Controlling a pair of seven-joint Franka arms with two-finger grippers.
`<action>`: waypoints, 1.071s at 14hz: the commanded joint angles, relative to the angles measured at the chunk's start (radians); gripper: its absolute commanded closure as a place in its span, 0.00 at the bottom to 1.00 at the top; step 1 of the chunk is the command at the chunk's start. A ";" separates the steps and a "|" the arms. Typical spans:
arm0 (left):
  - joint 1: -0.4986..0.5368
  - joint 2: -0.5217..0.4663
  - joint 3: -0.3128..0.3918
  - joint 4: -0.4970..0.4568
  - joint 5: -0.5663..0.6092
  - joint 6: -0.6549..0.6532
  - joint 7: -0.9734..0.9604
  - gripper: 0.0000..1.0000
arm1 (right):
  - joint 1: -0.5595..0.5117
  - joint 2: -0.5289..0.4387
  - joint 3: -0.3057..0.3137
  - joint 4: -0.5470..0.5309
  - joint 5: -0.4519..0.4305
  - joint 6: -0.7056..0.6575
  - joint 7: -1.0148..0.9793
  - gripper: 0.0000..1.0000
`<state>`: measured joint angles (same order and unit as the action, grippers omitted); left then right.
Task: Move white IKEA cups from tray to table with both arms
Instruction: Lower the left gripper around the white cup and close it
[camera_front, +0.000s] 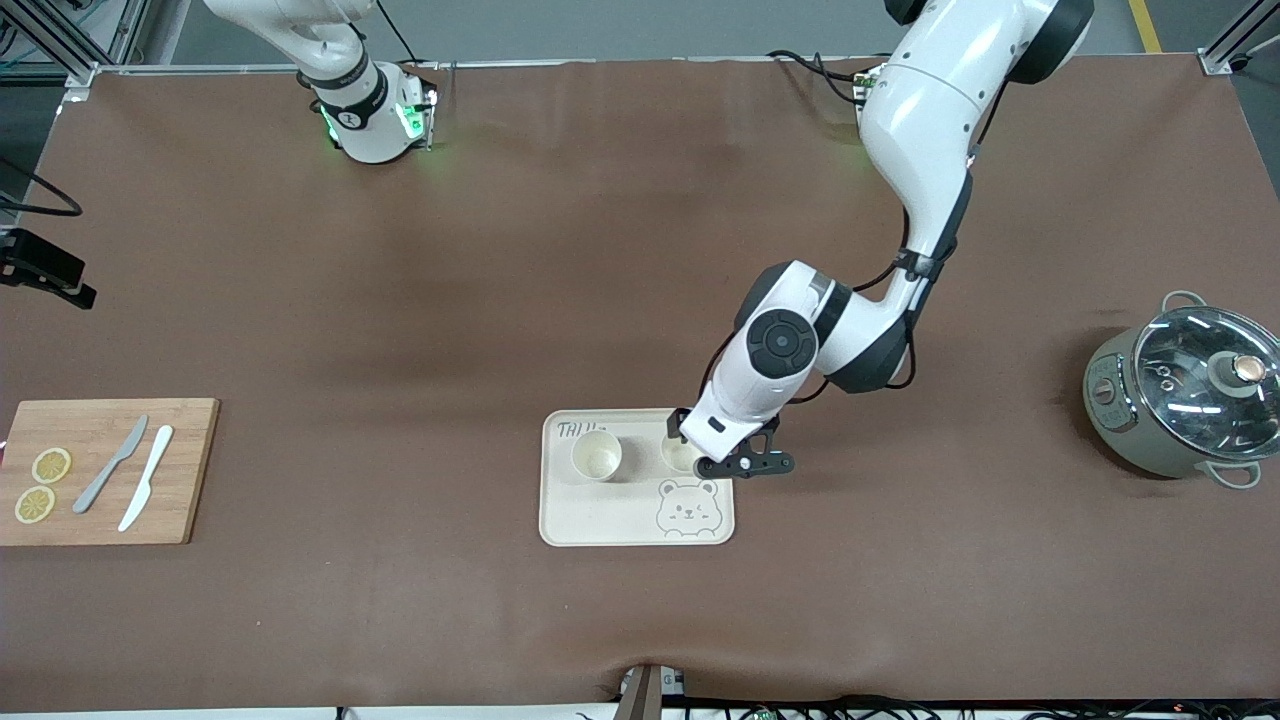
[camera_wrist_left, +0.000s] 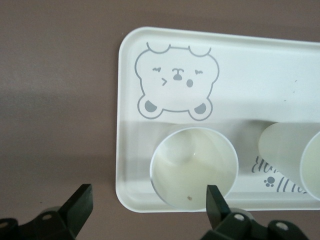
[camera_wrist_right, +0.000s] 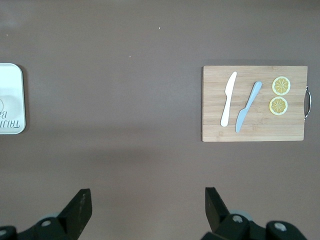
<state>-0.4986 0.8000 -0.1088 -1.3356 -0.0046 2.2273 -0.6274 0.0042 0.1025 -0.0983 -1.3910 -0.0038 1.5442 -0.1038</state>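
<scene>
Both cups on the bear tray

Now both white cups sit upright on the bear-printed tray: one cup toward the right arm's end, the other cup under the left gripper, whose fingers stand wide, empty. Right gripper waits high above the table, fingers wide, nothing held.

A brown-covered table fills the view, grey floor along its top edge.

High front camera faces robots; wrist cameras look down; tray shared.
</scene>
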 joint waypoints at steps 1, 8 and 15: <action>-0.017 0.031 0.015 0.021 -0.002 0.031 -0.009 0.00 | -0.001 0.008 0.005 0.020 -0.010 -0.006 0.004 0.00; -0.017 0.071 0.015 0.019 0.050 0.086 -0.021 0.00 | 0.000 0.008 0.005 0.020 -0.010 -0.006 0.004 0.00; -0.017 0.097 0.012 0.019 0.057 0.121 -0.069 0.65 | 0.000 0.008 0.005 0.020 -0.010 -0.006 0.004 0.00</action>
<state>-0.5016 0.8825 -0.1069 -1.3358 0.0431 2.3326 -0.6375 0.0042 0.1025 -0.0978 -1.3910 -0.0038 1.5442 -0.1038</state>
